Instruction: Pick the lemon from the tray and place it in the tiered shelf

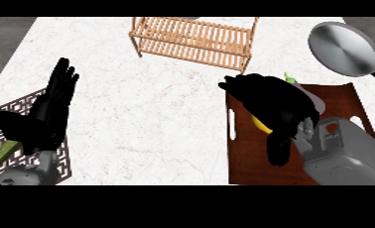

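Head view: right hand (275,105) open above yellow lemon (261,123) on dark wooden tray (249,162); left hand (51,105) open, resting. Next: reach down, grasp lemon.

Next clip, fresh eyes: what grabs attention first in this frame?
The black right hand at the right, open over a yellow lemon on the dark brown tray. Next, the slatted wooden tiered shelf at top centre and a grey pan at top right. The left hand rests open at the left edge.
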Robot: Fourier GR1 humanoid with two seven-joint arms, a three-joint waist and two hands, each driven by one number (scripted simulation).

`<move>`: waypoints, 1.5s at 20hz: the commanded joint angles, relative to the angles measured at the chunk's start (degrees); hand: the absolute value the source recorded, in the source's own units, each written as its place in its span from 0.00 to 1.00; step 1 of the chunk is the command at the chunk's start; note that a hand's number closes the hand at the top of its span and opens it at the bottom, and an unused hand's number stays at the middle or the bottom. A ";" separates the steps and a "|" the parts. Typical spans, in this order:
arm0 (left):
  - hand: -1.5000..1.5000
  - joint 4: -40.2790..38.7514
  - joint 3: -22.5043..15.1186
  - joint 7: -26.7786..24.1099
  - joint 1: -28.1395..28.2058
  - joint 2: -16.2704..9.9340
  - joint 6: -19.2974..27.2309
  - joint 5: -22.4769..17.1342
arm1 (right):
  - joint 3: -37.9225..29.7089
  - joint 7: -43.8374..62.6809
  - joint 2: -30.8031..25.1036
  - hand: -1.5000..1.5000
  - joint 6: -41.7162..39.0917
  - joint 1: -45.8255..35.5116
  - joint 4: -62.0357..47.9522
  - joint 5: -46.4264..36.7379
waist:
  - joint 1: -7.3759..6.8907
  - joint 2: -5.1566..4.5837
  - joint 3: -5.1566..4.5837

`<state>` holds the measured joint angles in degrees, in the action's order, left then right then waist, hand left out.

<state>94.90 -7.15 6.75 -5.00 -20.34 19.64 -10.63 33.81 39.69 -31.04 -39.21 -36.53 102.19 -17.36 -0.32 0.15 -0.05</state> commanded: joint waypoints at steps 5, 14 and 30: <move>0.50 1.87 1.58 0.78 1.01 -0.41 -1.67 0.18 | 8.99 3.25 1.10 0.00 0.80 3.90 -1.07 -16.13 | 0.09 -0.04 0.06; 0.50 -0.73 1.45 2.53 -2.42 3.77 -0.91 3.99 | 3.91 -6.44 1.98 0.00 0.48 5.23 -9.32 -24.53 | 0.06 -0.19 0.06; 0.50 -1.66 3.57 0.02 -0.33 7.48 -4.64 7.30 | -3.98 -26.05 2.22 0.00 8.20 9.65 -22.14 -37.62 | 0.07 -0.22 0.06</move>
<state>94.84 -2.76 6.85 -3.98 -14.68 14.49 -5.37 32.35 19.69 -28.99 -33.44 -25.29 85.50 -52.73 -0.21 -0.02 0.01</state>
